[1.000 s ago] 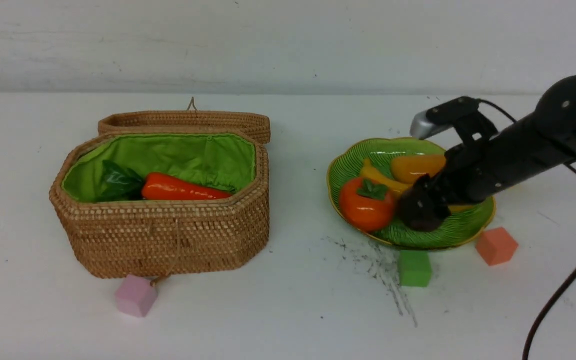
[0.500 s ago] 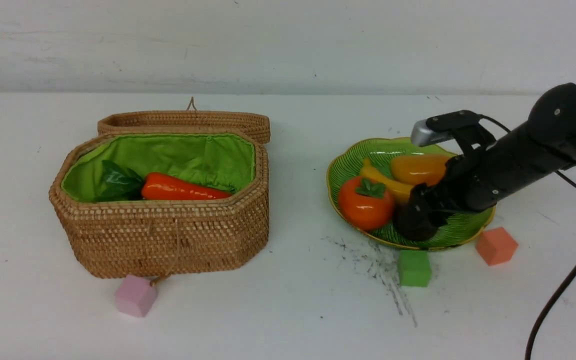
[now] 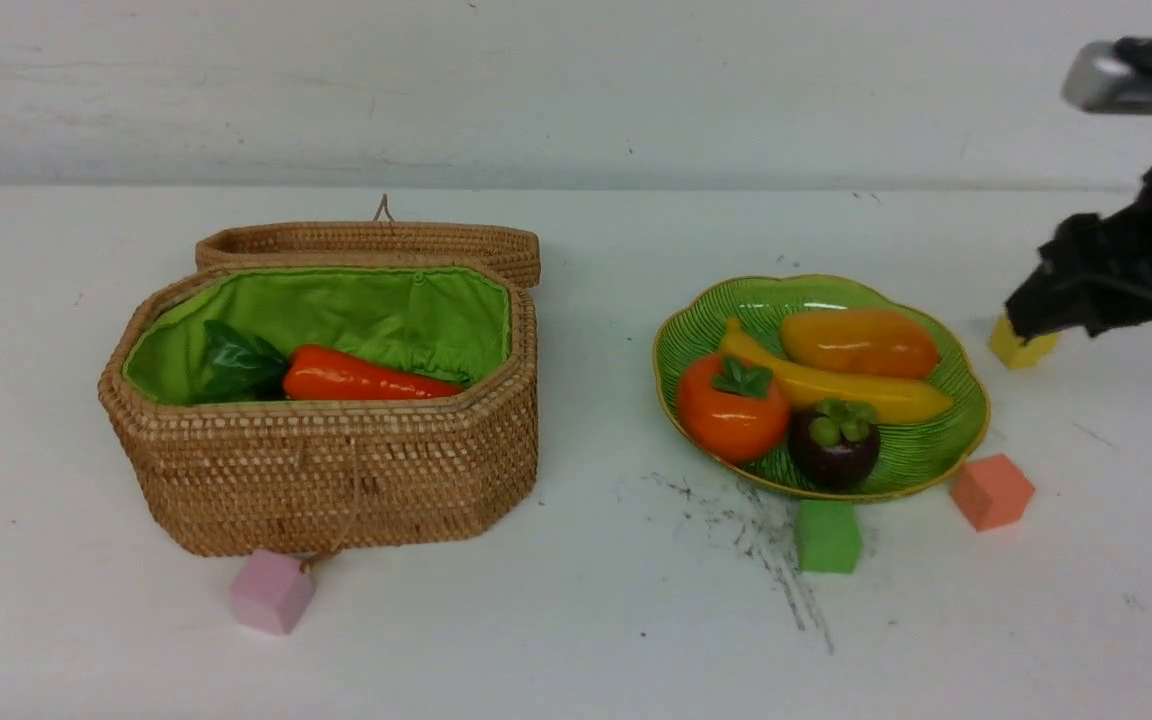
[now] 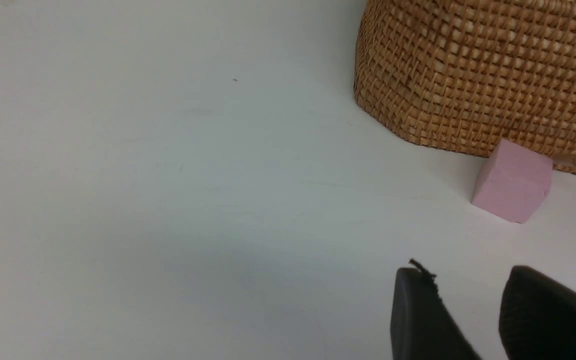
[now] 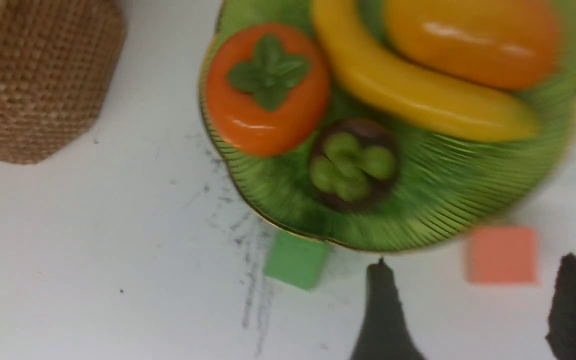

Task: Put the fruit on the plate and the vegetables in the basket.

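Fruit: mango [image 3: 859, 342], banana [image 3: 829, 383], persimmon [image 3: 732, 408] and mangosteen [image 3: 834, 446] all lie on the plate [image 3: 706, 315]; the banana's long axis runs across it, left-back to right-front.
Mangosteen: near the plate's front rim, touching or just beside the persimmon; upright, green cap up.
Vegetables: the pepper [image 3: 361, 376] lies lengthwise in the basket [image 3: 336, 470], leaves toward the left end; the radish and eggplant cannot be seen, perhaps hidden lower down.
Basket: lid folded back, mouth open from above.
Right gripper [image 5: 473, 305]: empty, fingers spread; raised off the table, right of the plate and well apart from it, above a yellow cube [image 3: 1021, 348].
Left gripper [image 4: 468, 310]: low by the basket's front-left, near the pink cube [image 4: 513, 187]; fingers parted with a narrow gap, holding nothing.
Nearer arm: right for the plate, left for the basket.
Room: green cube [image 3: 828, 535] and orange cube [image 3: 992, 490] crowd the plate's front rim; the table elsewhere lies open.
Judgement: sorting looks complete; what remains is a clear retreat.
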Controlling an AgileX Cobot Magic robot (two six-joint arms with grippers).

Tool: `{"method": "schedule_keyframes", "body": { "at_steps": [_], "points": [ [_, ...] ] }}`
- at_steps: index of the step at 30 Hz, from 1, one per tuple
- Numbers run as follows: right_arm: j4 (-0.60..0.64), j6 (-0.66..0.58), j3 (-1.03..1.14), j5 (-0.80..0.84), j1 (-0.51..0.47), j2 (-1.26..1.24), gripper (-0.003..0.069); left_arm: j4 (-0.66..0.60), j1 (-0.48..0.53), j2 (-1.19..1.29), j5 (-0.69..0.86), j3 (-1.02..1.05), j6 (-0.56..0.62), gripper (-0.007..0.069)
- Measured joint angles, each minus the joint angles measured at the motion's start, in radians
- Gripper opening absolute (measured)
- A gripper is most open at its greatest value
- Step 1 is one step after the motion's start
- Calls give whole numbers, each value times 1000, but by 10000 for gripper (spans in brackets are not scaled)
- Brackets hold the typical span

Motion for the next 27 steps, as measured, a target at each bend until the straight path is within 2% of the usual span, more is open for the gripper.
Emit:
{"method": "schedule_keyframes", "body": {
  "at_steps": [6, 7, 11, 12, 13, 16, 22, 27],
  "points": [
    [-63, 87, 178, 33, -23, -286, 285, 0, 0, 0, 0, 0, 0, 239],
    [-63, 89, 187, 33, -23, -286, 280, 0, 0, 0, 0, 0, 0, 239],
    [-100, 122, 399, 2, -23, -493, 124, 0, 0, 0, 0, 0, 0, 239],
    [-102, 123, 408, -1, -23, -507, 116, 0, 0, 0, 0, 0, 0, 239],
    [-104, 123, 479, -14, -23, -553, 48, 0, 0, 0, 0, 0, 0, 239],
    [-95, 125, 599, -69, -23, -613, -8, 0, 0, 0, 0, 0, 0, 239],
    [-41, 130, 776, -217, -23, -759, -8, 0, 0, 0, 0, 0, 0, 239],
    [-28, 131, 811, -167, -10, -861, -8, 0, 0, 0, 0, 0, 0, 239]
  ]
}}
